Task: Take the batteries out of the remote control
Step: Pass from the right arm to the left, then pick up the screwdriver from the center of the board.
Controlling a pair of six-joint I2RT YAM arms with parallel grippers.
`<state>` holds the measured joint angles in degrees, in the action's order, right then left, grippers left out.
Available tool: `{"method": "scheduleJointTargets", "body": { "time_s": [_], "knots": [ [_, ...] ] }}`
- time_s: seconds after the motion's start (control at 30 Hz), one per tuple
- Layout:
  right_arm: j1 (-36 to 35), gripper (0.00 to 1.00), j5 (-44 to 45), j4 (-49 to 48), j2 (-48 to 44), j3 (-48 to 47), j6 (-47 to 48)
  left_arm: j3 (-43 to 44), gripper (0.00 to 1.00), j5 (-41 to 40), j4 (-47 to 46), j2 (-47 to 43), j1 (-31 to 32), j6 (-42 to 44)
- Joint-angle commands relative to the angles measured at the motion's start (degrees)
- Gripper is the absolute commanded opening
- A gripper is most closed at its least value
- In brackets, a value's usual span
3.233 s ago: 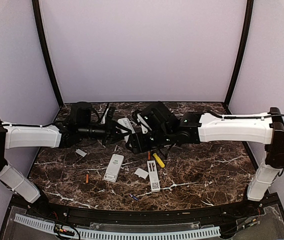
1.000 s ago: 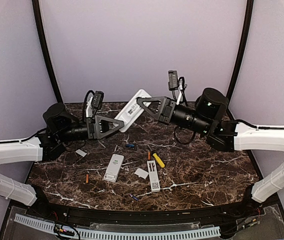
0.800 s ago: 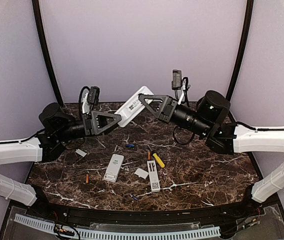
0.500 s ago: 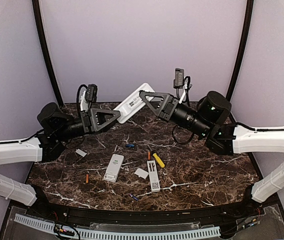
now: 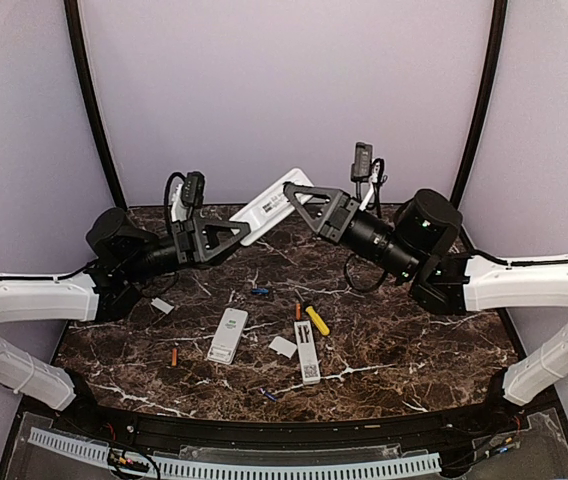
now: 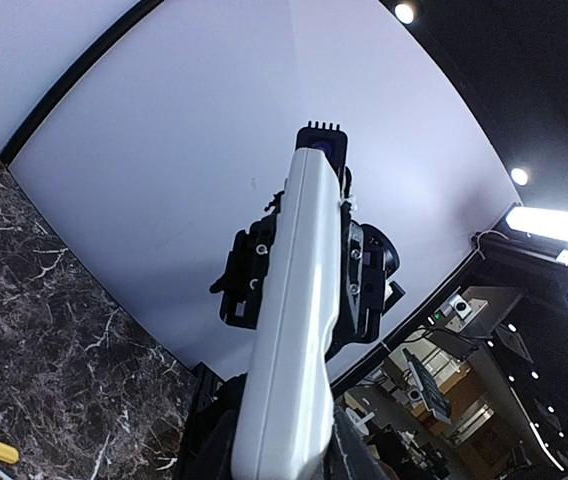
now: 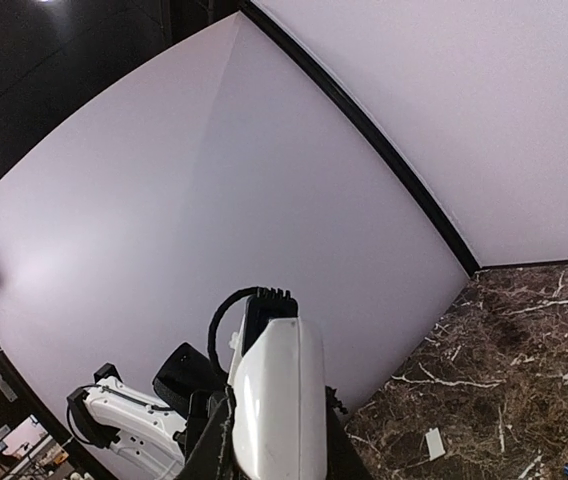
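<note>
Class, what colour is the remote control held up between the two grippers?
White; the remote control shows best in the left wrist view.

A slim white plastic remote (image 5: 267,204), raised between both arms, bars the far middle; dark marble tabletop (image 5: 414,340) at right offers room.

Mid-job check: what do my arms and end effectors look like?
The left arm and right arm have white shells, black joints. The left end effector and right end effector are black, with triangular finger frames. A black camera with looping cable tops each wrist.
</note>
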<state>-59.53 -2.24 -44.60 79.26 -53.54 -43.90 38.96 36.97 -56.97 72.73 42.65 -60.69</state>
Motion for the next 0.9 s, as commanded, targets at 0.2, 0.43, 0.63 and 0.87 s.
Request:
{"method": "scheduleJointTargets", "body": {
  "time_s": [0.2,0.43,0.63,0.87],
  "knots": [
    [-0.37,0.07,5.35,3.6,-1.09,4.58,-2.36,0.85,0.03,0.85,-2.33,0.95,-0.01,-2.73],
    [-0.3,0.57,6.66,4.5,-3.7,9.34,-3.42,-0.68,0.0,1.43,7.9,-0.91,-2.29,-2.26],
    [-0.05,0.81,6.78,9.78,-5.35,9.12,-2.07,-2.16,0.0,6.5,13.83,-1.35,-7.77,-2.82],
    [2.19,0.89,10.88,29.56,-12.46,9.2,-1.13,0.0,0.0,16.27,38.79,-2.16,-15.62,13.33]
  ]
}}
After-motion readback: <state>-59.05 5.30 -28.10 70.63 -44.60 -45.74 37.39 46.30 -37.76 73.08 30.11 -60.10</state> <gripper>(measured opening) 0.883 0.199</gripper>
